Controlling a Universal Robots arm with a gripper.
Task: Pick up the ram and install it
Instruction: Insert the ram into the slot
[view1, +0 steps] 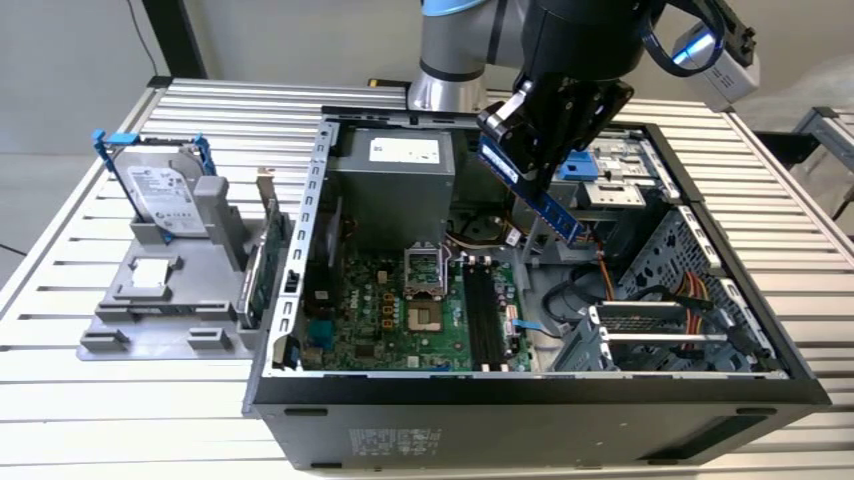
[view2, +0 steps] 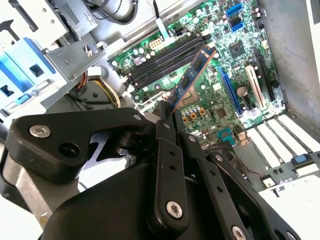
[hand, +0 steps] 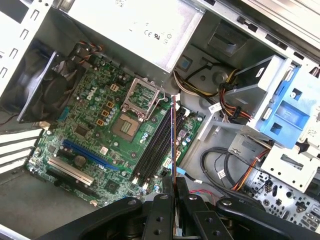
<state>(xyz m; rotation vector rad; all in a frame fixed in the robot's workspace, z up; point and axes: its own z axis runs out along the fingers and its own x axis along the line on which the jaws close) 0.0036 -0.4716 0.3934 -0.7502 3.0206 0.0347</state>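
The ram (view1: 550, 205) is a long blue stick held tilted above the open computer case (view1: 287, 300), over the right part of the motherboard (view1: 387, 310). My gripper (view1: 523, 150) is shut on its middle. In the second wrist view the ram (view2: 192, 75) sticks out from the black fingers (view2: 165, 131) and hangs over the black memory slots (view2: 165, 56), not touching them. In the first wrist view the ram (hand: 173, 140) shows edge-on, running roughly along the memory slots (hand: 156, 147) from my gripper (hand: 173, 189).
A silver hard drive in a blue frame (view1: 163, 195) stands on a grey holder (view1: 154, 300) at the exterior view's left, with a green card (view1: 262, 265) beside the case wall. Inside are the power supply (view1: 394, 165), CPU socket (view1: 422, 268), cables (view1: 667, 290) and a blue drive bracket (view1: 577, 165).
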